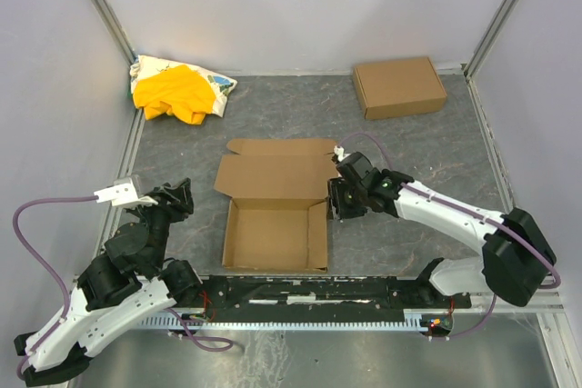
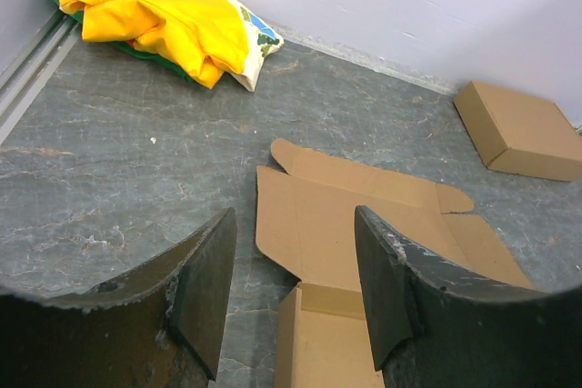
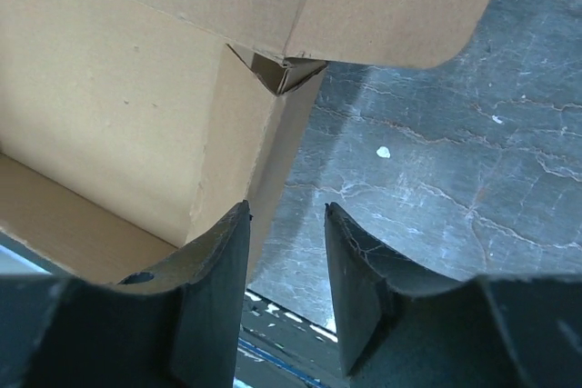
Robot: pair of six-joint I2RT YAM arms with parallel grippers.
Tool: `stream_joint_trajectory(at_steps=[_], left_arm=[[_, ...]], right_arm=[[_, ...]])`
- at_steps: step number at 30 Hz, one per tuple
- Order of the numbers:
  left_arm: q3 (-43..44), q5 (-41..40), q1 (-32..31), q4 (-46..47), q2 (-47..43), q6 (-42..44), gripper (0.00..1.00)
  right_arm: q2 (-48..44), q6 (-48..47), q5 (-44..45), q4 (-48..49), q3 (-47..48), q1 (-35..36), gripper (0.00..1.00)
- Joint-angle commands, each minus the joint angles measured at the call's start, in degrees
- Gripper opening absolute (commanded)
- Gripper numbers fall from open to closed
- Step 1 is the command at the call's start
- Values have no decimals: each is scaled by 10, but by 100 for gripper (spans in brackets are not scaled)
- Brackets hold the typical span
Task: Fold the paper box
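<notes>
The paper box (image 1: 273,235) lies mid-table as a shallow open tray with its side walls up. Its lid panel (image 1: 275,173) lies flat on the far side. My right gripper (image 1: 335,200) is open and empty at the tray's right wall. In the right wrist view (image 3: 286,217) its left finger is next to that wall (image 3: 238,147) and its right finger is over bare table. My left gripper (image 1: 178,198) is open and empty, off the box's left side. In the left wrist view (image 2: 293,233) the box (image 2: 346,215) shows between and beyond the fingers.
A ready-made brown cardboard box (image 1: 398,86) sits at the back right and also shows in the left wrist view (image 2: 523,129). A yellow-and-white cloth heap (image 1: 177,90) lies at the back left. A black rail (image 1: 309,295) runs along the near edge. Walls enclose the table.
</notes>
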Motion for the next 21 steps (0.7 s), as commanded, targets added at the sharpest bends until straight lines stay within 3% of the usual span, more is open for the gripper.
stream_joint_trajectory(at_steps=[1, 12, 15, 18, 21], left_arm=[[0, -2, 2, 25, -1, 18, 62], [0, -2, 2, 25, 1, 18, 62], [0, -2, 2, 24, 1, 18, 62], [0, -2, 2, 24, 1, 18, 62], [0, -3, 2, 24, 1, 18, 62]], right_arm=[[-43, 29, -2, 17, 4, -1, 47], [-4, 73, 14, 23, 16, 36, 50], [27, 74, 36, 7, 34, 57, 41], [56, 74, 60, -23, 55, 68, 22], [77, 72, 88, -61, 76, 78, 14]])
